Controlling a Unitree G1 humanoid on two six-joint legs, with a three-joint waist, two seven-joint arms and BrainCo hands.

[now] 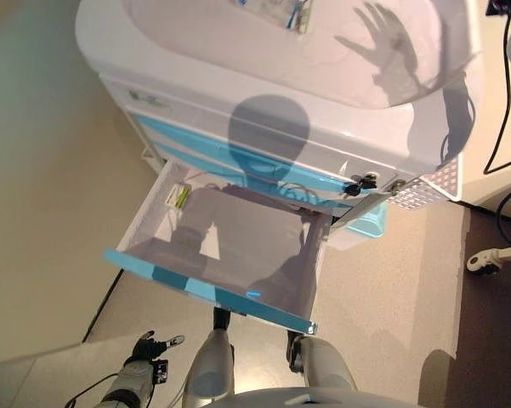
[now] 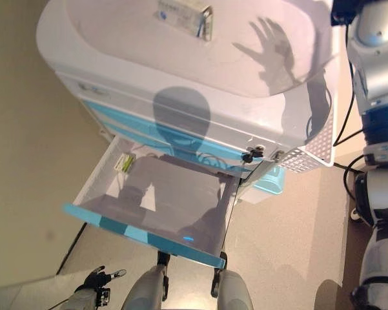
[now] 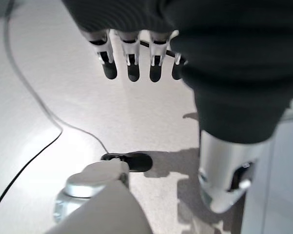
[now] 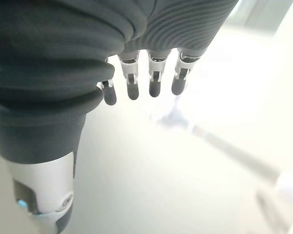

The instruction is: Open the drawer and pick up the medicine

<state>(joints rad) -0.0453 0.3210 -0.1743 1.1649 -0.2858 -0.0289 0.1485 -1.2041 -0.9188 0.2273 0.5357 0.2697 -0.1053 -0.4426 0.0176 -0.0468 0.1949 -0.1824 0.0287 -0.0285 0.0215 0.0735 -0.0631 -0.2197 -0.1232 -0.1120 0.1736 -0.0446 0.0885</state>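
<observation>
Both hands are spread-fingered, empty: left hand (image 1: 147, 347), right hand (image 4: 136, 73); glossy white drawer (image 1: 238, 246) open.

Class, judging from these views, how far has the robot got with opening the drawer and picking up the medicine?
Done: the drawer stands pulled out of the cart. In hand: nothing; the left hand hangs low over the floor, the right hand is open and empty. Left: picking up the medicine, lying in the drawer's back corner.

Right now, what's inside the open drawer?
In the open drawer, one small green-and-white medicine pack lies at the far left corner. The rest of the floor looks bare, though shadow covers much of it. Both hands are outside it.
</observation>
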